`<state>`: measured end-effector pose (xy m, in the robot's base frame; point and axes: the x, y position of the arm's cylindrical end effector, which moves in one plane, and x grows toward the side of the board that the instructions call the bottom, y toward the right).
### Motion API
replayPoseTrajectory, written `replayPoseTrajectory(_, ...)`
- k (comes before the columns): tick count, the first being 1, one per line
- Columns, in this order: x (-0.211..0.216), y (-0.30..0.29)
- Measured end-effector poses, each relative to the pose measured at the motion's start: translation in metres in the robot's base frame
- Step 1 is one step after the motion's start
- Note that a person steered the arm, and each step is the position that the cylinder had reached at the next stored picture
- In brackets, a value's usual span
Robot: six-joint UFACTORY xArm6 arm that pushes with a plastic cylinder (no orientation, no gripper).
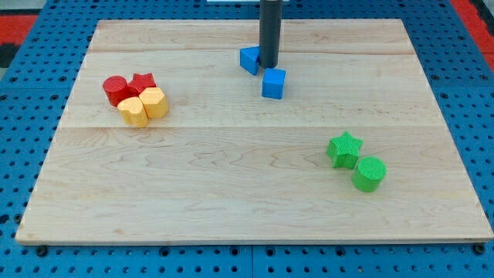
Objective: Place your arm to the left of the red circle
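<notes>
The red circle (116,89) lies at the view's left on the wooden board (247,193), touching a red star (143,83) on its right. Two yellow blocks (144,106) sit just below them in the same cluster. My tip (268,66) is near the view's top centre, far to the right of the red circle. It stands between two blue blocks, one (249,59) at its left and a blue cube (273,83) just below it.
A green star (344,149) and a green cylinder (369,173) lie together at the view's lower right. The board sits on a blue pegboard surface (23,154).
</notes>
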<state>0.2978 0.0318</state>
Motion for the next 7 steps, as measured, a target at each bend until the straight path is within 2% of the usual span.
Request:
replayPoseTrajectory(2, -0.043, 0.024)
replayPoseTrajectory(5, -0.043, -0.149)
replayPoseTrajectory(7, 0.013, -0.198)
